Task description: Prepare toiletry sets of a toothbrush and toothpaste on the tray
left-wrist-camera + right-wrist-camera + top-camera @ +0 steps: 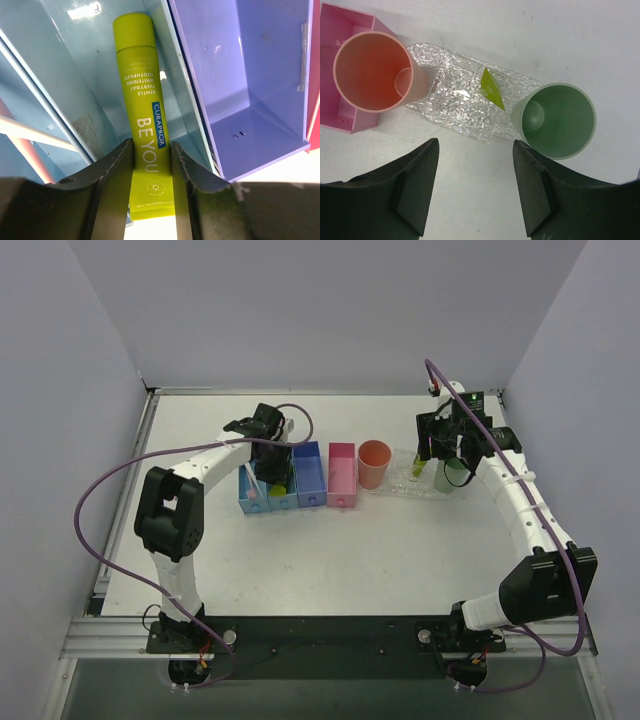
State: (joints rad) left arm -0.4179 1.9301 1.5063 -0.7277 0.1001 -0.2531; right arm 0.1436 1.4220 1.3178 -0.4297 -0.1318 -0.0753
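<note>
A lime-yellow toothpaste (142,95) tube lies in a light blue bin (90,65). My left gripper (152,150) reaches down into that bin (272,472), and both fingers press the tube's flat end. Two toothbrushes (30,131), one white and one pink, lie in the bin to the left. Another toothpaste (491,89) tube leans on the clear bumpy tray (455,105), close to the green cup. My right gripper (475,145) hovers open over the tray (405,485), with nothing between its fingers.
A purple-blue bin (250,75) stands right of the light blue one. A pink box (342,475) and an orange cup (372,70) sit at the tray's left end. The green cup (559,120) stands at its right end. Grey walls enclose the table.
</note>
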